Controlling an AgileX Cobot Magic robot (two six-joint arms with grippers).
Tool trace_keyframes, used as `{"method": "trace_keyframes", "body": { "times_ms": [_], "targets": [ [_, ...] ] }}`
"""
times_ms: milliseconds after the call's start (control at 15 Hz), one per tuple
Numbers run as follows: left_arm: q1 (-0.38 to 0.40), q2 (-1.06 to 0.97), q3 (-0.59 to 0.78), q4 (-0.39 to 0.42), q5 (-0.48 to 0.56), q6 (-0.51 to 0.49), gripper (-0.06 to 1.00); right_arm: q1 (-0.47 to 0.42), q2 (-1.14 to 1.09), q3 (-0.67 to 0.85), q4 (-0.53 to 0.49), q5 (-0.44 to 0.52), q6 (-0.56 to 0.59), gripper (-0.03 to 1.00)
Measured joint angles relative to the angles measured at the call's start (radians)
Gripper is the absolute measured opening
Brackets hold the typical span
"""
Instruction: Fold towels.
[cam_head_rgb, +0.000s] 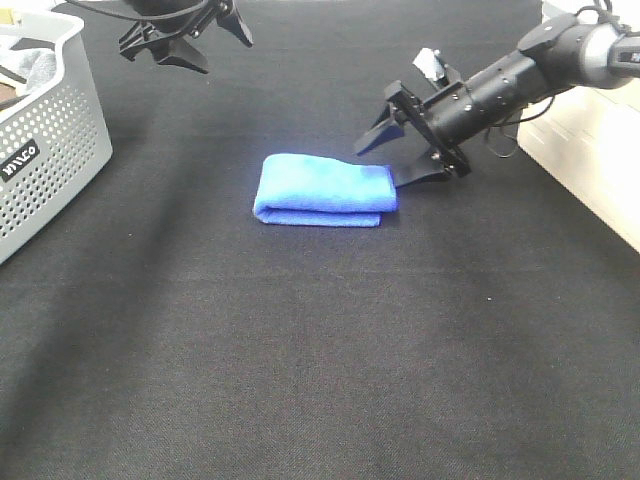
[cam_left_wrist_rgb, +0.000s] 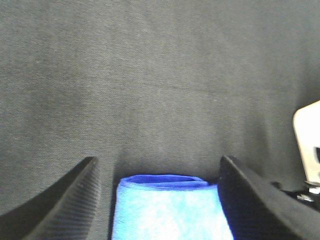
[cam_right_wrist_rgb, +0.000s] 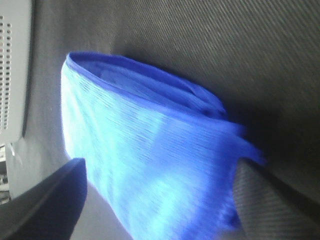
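- Lying folded into a compact rectangle, the blue towel (cam_head_rgb: 325, 189) sits near the middle of the black cloth-covered table (cam_head_rgb: 320, 380), with its layered edges showing along the near side and the right end.
- The right gripper (cam_head_rgb: 397, 157) reaches in low from the right on a black arm (cam_head_rgb: 500, 85), its tips just beside the towel's right end.
- Its jaws stand wide apart: one finger points at the far right corner of the towel, the other is above the table beside the middle of the towel's right end. Whether either finger touches the cloth cannot be told from the high view.
- In the right wrist view the towel (cam_right_wrist_rgb: 150, 150) fills the space between the two dark fingers (cam_right_wrist_rgb: 45, 200), and nothing is clamped.
- The left gripper (cam_head_rgb: 195, 42) hangs above the table at the far left, well apart from the towel, with its jaws spread and nothing between them.
- In the left wrist view the towel (cam_left_wrist_rgb: 167, 207) shows on the table beyond the two ribbed fingers (cam_left_wrist_rgb: 60, 205), far below them.
- A grey perforated basket (cam_head_rgb: 50, 150) stands at the left edge of the table, with some cloth inside it.
- A white block (cam_head_rgb: 590, 160) lies along the right edge of the table.
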Motion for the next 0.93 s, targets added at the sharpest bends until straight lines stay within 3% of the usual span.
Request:
{"method": "trace_keyframes", "body": {
  "times_ms": [400, 600, 733, 933],
  "targets": [
    [0.0, -0.025, -0.016, 0.022, 0.133, 0.106, 0.64, -0.009, -0.137, 0.003, -0.129, 0.067, 0.037, 0.76],
    [0.0, -0.111, -0.017, 0.102, 0.242, 0.15, 0.64, -0.008, -0.261, 0.003, -0.222, 0.085, 0.104, 0.76],
    [-0.003, -0.185, -0.017, 0.191, 0.258, 0.181, 0.64, -0.007, -0.358, 0.003, -0.31, 0.087, 0.167, 0.76],
    [-0.018, -0.259, -0.017, 0.236, 0.259, 0.197, 0.64, -0.007, -0.453, 0.003, -0.369, 0.089, 0.2, 0.76]
  ]
}}
